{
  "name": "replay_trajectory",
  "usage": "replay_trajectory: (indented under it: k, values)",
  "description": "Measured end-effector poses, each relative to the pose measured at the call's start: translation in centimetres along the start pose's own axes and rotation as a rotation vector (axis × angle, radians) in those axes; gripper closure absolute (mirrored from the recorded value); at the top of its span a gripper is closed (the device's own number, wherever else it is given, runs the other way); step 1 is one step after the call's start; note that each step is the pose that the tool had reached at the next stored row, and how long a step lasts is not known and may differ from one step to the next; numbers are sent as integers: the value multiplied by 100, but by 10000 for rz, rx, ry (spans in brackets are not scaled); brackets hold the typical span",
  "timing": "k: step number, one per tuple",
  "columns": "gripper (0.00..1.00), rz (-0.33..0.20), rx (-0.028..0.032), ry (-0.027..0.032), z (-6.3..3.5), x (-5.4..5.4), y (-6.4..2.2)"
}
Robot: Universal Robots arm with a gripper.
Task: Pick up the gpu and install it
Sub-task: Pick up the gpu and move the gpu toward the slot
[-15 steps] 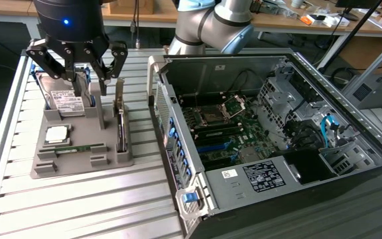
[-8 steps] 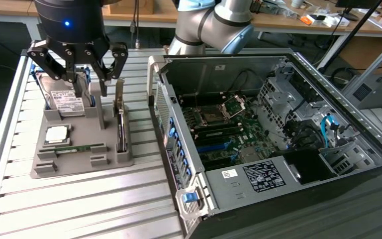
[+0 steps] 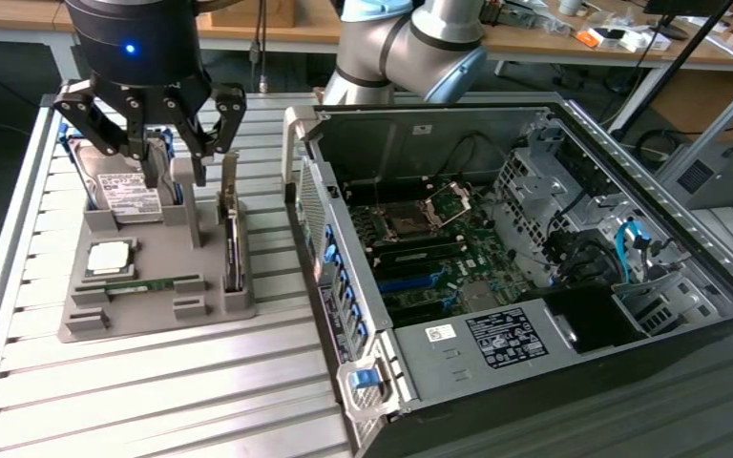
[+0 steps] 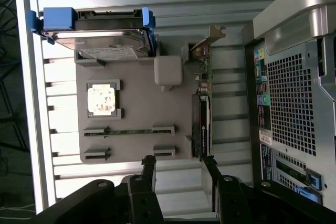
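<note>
Nearest stands the open computer case [image 3: 392, 134] on the desk [image 3: 150, 401], no card seated on its motherboard [image 3: 430, 239], so installing is judged not yet begun. Just beside it, the gpu [image 3: 230, 243] rests on edge along the case-side edge of the gray tray [image 3: 150, 305], not picked up. Farther back, the jaws hang apart and empty above the tray's far end, near the hard drive [image 3: 125, 196].

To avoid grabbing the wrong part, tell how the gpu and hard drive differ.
The gpu is a thin dark card with a metal bracket; the hard drive a thicker silver box with a white label. The hard drive wears blue rails; the gpu has none. Both sit in the gray holder.
</note>
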State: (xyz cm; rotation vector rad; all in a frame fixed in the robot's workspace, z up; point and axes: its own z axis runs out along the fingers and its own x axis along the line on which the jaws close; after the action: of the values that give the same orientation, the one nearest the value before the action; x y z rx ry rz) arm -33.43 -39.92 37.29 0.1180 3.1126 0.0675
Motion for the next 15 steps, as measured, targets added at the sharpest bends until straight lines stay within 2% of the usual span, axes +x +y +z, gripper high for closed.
replay_trajectory:
  k: [15]
  values:
    - [52, 0, -1, 0, 57, -4, -2]
